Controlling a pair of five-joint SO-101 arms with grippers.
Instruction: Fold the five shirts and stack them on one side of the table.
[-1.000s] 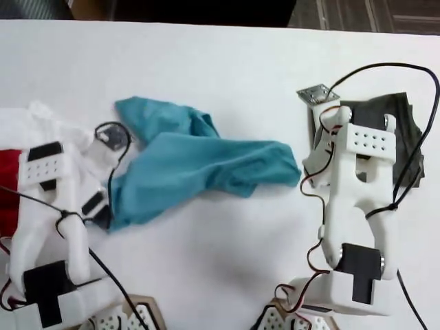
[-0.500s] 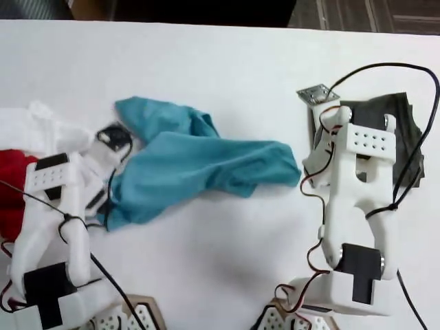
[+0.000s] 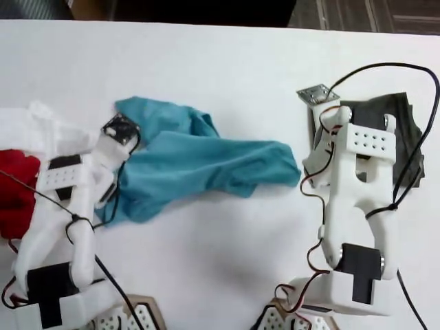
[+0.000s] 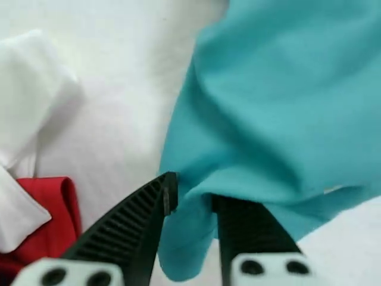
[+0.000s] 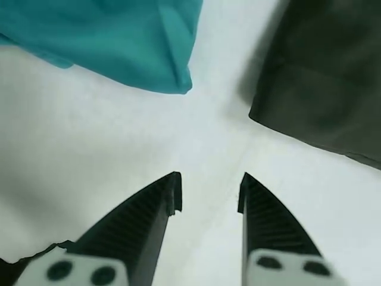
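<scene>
The teal shirt is sprawling crumpled and unfolded across the middle of the table, one bunched end trailing off toward 3 o'clock and its 8 o'clock edge sitting gathered between the fingers of the left gripper. Out at 9 o'clock the white shirt is lying rumpled, and the red shirt is bunching up right against it toward 8 o'clock. Over at 3 o'clock the dark grey shirt is lying flat and compact, apart from the teal one.
</scene>
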